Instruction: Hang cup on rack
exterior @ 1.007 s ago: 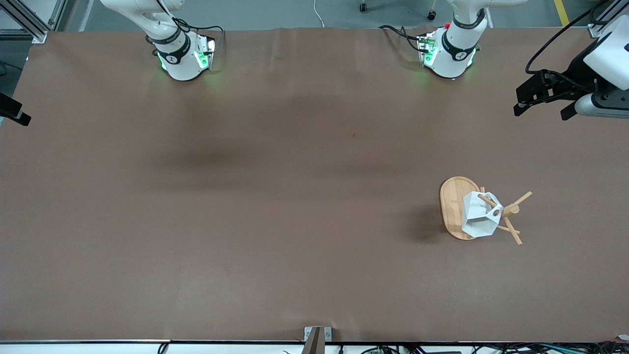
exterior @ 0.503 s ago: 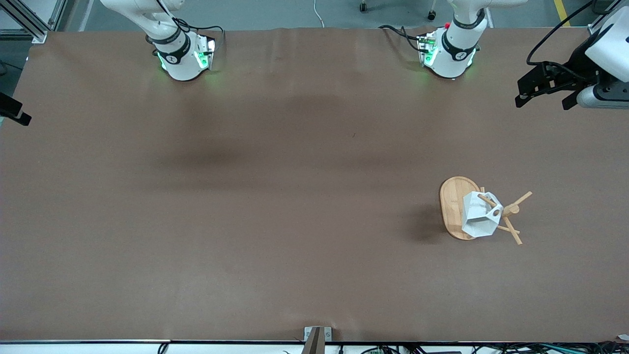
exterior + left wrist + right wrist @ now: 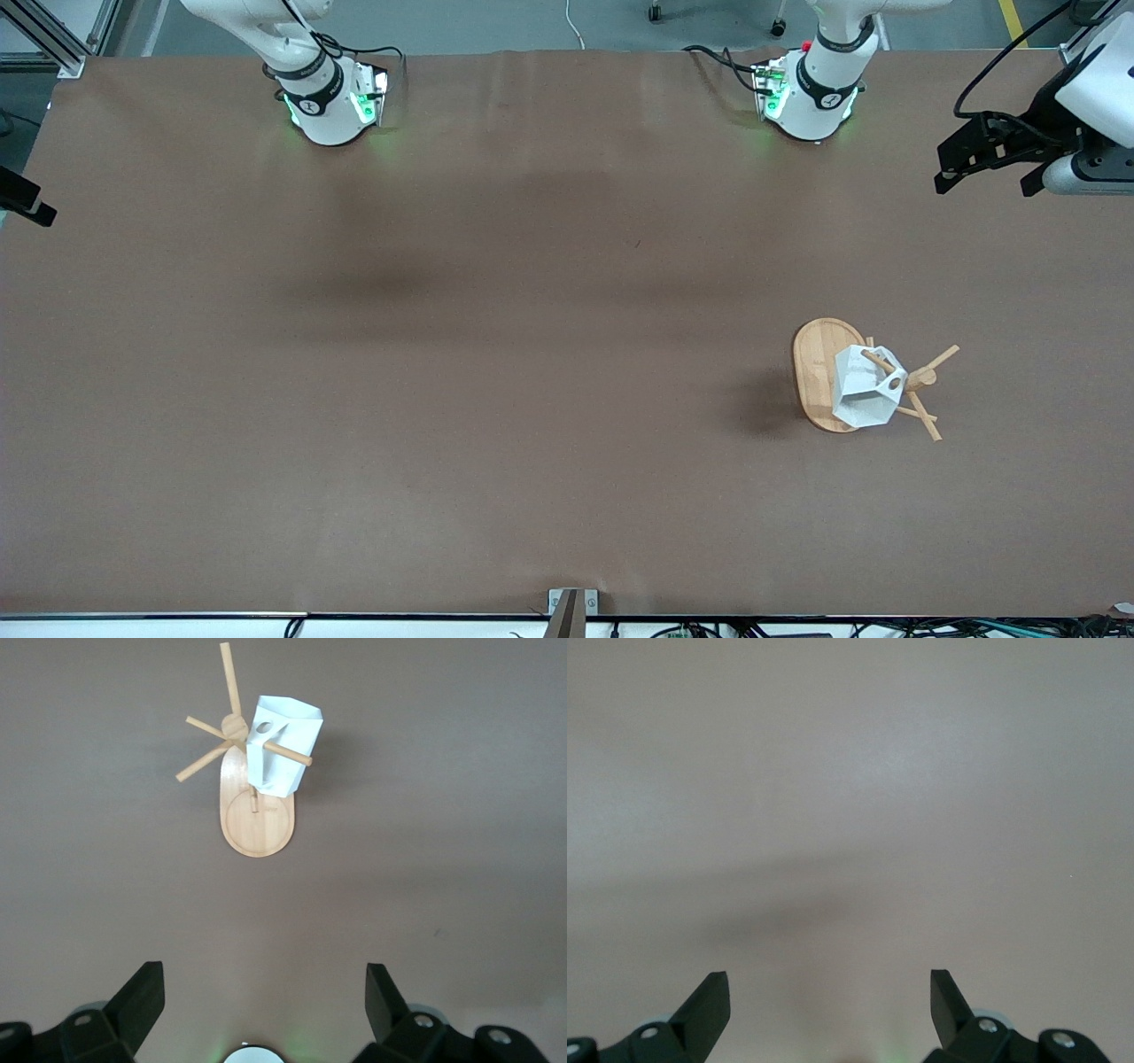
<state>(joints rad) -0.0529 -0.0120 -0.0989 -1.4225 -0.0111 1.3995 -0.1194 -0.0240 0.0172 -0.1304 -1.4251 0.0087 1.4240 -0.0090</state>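
The white faceted cup (image 3: pixel 861 392) hangs on a peg of the bamboo-coloured rack (image 3: pixel 813 372), the peg passing through its side hole. The rack stands toward the left arm's end of the table, nearer to the front camera than the arm bases. In the left wrist view the cup (image 3: pixel 285 751) and the rack (image 3: pixel 257 822) show well apart from the fingertips. My left gripper (image 3: pixel 985 182) hovers open and holding nothing high over the table toward the left arm's end, also seen as left gripper (image 3: pixel 263 983). My right gripper (image 3: pixel 829 985) is open over bare table with nothing between its fingers.
The brown table (image 3: pixel 496 354) carries only the rack and cup. The two arm bases (image 3: pixel 330 97) (image 3: pixel 811 89) stand along the edge farthest from the front camera. A black part (image 3: pixel 25 200) pokes in at the right arm's end. A metal bracket (image 3: pixel 571 604) sits at the nearest edge.
My left gripper has drawn slightly away from the rack, toward the arm bases' edge. The cup, rack and right arm have not moved.
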